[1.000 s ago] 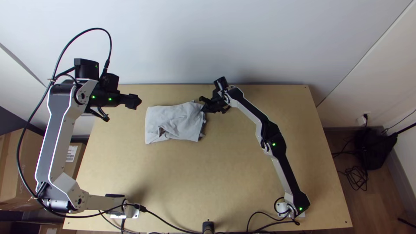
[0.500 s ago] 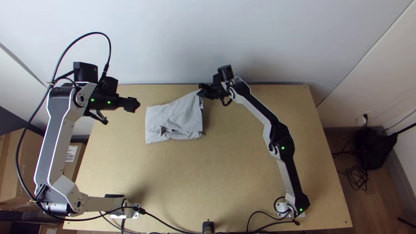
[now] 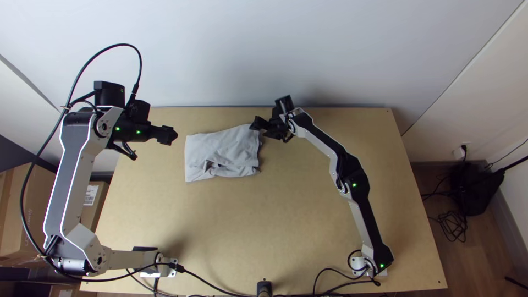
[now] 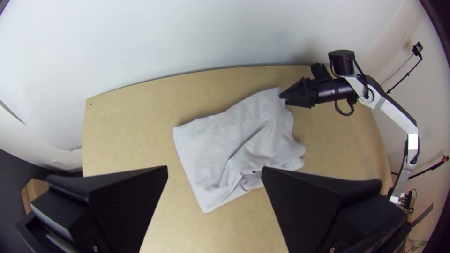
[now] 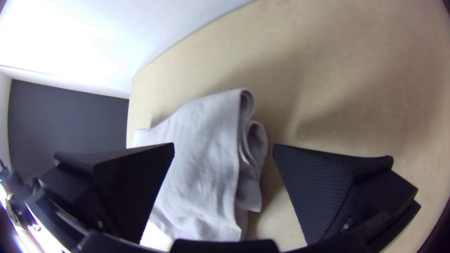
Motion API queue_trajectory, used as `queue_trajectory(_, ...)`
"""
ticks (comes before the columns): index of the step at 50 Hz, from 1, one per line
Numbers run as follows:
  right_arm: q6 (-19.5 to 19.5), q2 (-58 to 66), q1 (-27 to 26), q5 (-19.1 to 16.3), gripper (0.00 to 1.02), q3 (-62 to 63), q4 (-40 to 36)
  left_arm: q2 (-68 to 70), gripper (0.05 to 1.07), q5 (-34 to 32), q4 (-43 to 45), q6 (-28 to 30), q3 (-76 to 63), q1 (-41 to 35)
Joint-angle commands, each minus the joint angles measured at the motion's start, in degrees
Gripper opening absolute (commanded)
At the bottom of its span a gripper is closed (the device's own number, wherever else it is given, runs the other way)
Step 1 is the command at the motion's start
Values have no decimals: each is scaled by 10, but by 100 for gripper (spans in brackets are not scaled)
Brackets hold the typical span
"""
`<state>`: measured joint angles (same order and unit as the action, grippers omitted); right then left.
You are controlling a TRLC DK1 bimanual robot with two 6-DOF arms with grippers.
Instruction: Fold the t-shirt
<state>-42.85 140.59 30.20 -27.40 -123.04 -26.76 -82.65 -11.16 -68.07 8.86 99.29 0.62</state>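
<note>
The grey t-shirt (image 3: pixel 223 151) lies folded into a rough rectangle left of the table's middle, with wrinkles and a bunched part along its near edge. At its far right corner is my right gripper (image 3: pixel 256 125). In the right wrist view, my right gripper (image 5: pixel 224 145) is open, and the shirt's layered, rolled edge (image 5: pixel 246 136) stands between its fingers without being pinched. My left gripper (image 3: pixel 171 135) hangs beyond the shirt's left side, apart from it. The left wrist view shows my left gripper (image 4: pixel 214 168) open, with the shirt (image 4: pixel 234 140) lying farther off beyond its fingers.
The wooden table (image 3: pixel 308 231) has a wall (image 3: pixel 264 55) along its far edge. Cables (image 3: pixel 220 286) run along the near edge between the arm bases. Cardboard boxes (image 3: pixel 22 214) stand at the left, off the table.
My right gripper pulled the shirt's far right corner away from the near edge, then let go and came back slightly nearer. The corner has settled. My left arm has barely shifted.
</note>
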Motion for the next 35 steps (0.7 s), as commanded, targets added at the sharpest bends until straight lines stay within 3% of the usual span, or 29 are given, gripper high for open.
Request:
queue_trajectory(1,1,-42,0,0,99,49,-7,14,102,-1,-7,5,-13,3)
queue_trajectory(8,-2,-61,8,-1,99,95,-8,16,102,-1,-6,5,-17,2)
queue_trajectory(15,3,-56,24,-35,99,112,-8,21,102,-1,-6,6,-23,4)
queue_trajectory(33,8,14,85,-60,98,53,0,41,102,2,-7,9,-33,15)
queue_trajectory(35,8,23,89,-64,93,45,0,43,102,2,-7,9,-33,15)
